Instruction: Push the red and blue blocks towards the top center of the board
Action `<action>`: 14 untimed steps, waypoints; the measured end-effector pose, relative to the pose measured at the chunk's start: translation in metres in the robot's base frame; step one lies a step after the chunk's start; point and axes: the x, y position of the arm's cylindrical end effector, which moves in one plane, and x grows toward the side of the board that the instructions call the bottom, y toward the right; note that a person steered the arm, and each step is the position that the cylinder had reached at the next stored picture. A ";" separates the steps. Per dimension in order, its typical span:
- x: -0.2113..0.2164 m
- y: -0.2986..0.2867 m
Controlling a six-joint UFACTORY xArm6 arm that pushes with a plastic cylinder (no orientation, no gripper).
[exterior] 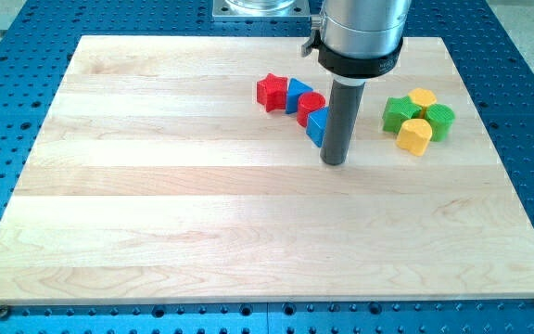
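A red star block (271, 92) lies near the view's top centre, with a blue block (298, 94) touching its right side. A red round block (311, 106) sits just below and right of that, and a second blue block (317, 127) touches it lower down. The four form a diagonal chain. My tip (335, 161) stands on the board just right of and slightly below the lower blue block, touching or nearly touching it. The rod hides part of that block's right side.
At the view's right is a cluster: a green star block (399, 113), a yellow block (422, 97), a green round block (439, 121) and a yellow block (414, 136). The wooden board (156, 232) lies on a blue perforated table.
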 end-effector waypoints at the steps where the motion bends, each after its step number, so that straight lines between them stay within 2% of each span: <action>1: 0.000 -0.002; 3: -0.004 -0.038; 4: 0.021 -0.028; 5: 0.014 -0.010; 7: -0.052 -0.014; 8: -0.069 -0.014; 9: -0.050 0.000; 10: -0.051 0.007; 14: -0.097 0.023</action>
